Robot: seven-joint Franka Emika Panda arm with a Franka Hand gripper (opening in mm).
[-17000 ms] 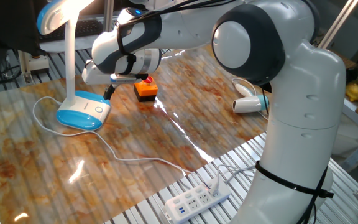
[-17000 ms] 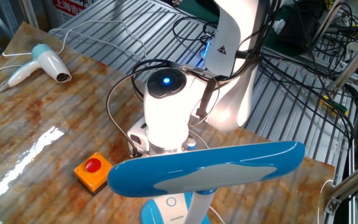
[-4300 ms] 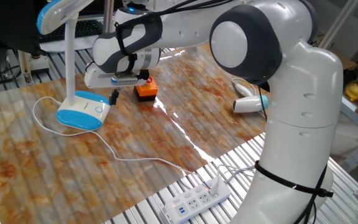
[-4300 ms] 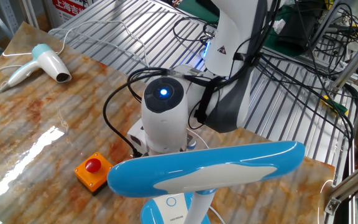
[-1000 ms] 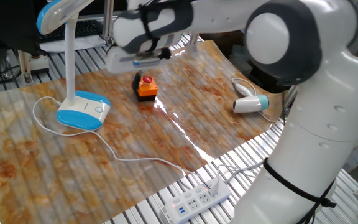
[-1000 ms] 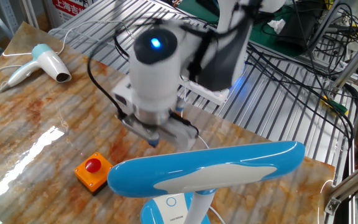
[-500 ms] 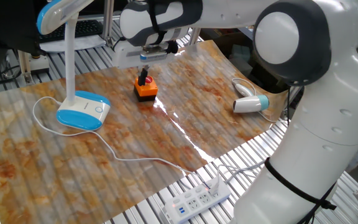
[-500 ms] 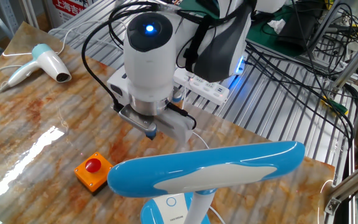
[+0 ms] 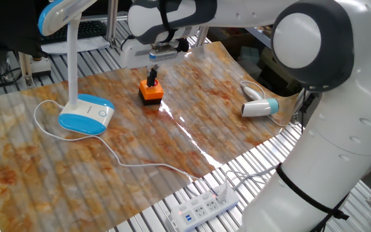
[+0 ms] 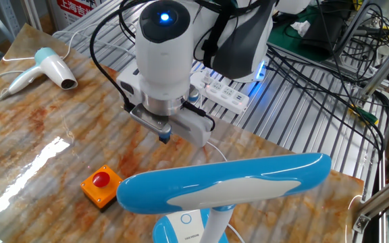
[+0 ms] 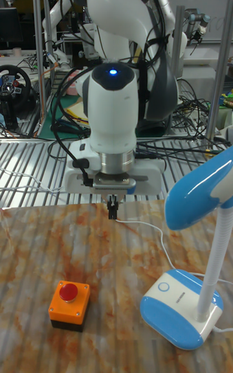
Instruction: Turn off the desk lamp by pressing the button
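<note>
1. Hanging above the marbled orange-brown surface [image 9: 192, 129], the Franka arm's tool [image 11: 112, 210] points straight down, clear of the desk lamp [image 9: 76, 77]; its dark fingertips appear pressed together in the tall fixed view, with no gap showing between them.
2. Standing near one end of the surface, the desk lamp rests on its oval blue-and-white base [image 11: 181, 307], its slim white neck [image 9: 71, 61] rising to a blue-backed head [image 10: 225, 182].
3. Marked by a faint ring on the white top face of that base, the button [image 11: 162, 286] sits uncovered and well apart from the tool.
4. Sitting beside the lamp base on the surface is a red round push-button on an orange box [image 11: 68, 305]; in one fixed view the tool lines up over it, while the tall fixed view shows the tool higher and farther back, not touching it.
5. Trailing from the lamp base, a thin white cord [image 9: 127, 161] loops across the surface to a white power strip [image 9: 203, 207] on the metal slats past the surface's edge.
6. Lying near the opposite end of the surface is a white-and-blue hair dryer [image 10: 46, 69].
</note>
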